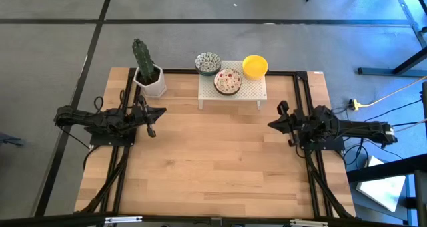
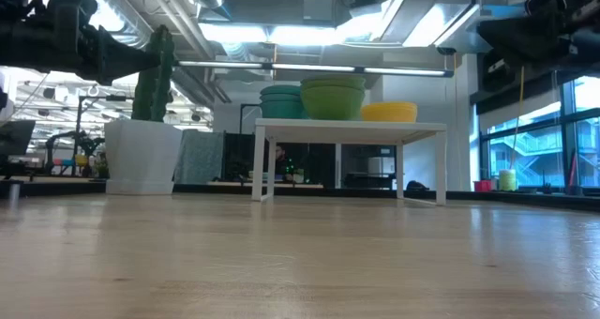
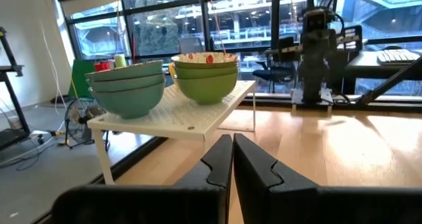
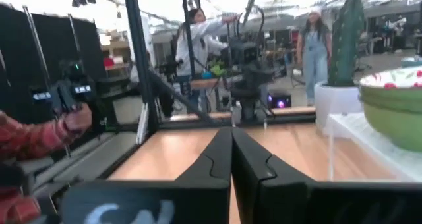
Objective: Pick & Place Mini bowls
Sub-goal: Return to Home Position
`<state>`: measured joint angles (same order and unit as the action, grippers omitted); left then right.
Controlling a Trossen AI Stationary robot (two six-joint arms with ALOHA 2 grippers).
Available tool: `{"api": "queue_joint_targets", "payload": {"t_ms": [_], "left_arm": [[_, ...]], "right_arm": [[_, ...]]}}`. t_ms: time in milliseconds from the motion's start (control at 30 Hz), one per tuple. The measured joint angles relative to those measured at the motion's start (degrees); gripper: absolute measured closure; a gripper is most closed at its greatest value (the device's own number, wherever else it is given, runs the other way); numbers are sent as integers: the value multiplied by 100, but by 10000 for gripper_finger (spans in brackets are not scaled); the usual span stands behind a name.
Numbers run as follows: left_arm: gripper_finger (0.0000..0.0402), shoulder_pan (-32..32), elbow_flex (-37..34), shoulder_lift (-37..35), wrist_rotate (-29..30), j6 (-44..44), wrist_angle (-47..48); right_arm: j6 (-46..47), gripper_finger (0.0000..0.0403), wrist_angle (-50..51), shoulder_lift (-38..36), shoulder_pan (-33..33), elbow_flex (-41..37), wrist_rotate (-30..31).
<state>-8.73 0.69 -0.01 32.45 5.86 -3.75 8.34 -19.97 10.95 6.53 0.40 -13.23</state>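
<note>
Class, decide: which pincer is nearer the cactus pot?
Left. The left pincer lies close by the cactus pot; the right pincer is across the table, past the white rack.

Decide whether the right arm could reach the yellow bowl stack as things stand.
Probably yes. The yellow bowl stack sits at the right end of the rack, nearest the right end effector, with nothing between them. Its shut fingers would need opening first.

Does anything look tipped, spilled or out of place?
Nothing stands out. Teal stack, red-speckled stack and yellow stack sit level on the rack; the cactus pot stands upright; left gripper and right gripper parked aside.
</note>
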Motion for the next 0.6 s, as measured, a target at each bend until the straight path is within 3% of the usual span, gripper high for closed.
{"api": "queue_joint_targets", "payload": {"t_ms": [300,600], "left_arm": [[392,-27,2,0,-5,-116,9],[392,-59,-13,39,-89,-174,-28]], "right_arm": [[-433,400,1370,-1091,-73,9,287],[-595,397,1774,-1013,4,4,481]]}}
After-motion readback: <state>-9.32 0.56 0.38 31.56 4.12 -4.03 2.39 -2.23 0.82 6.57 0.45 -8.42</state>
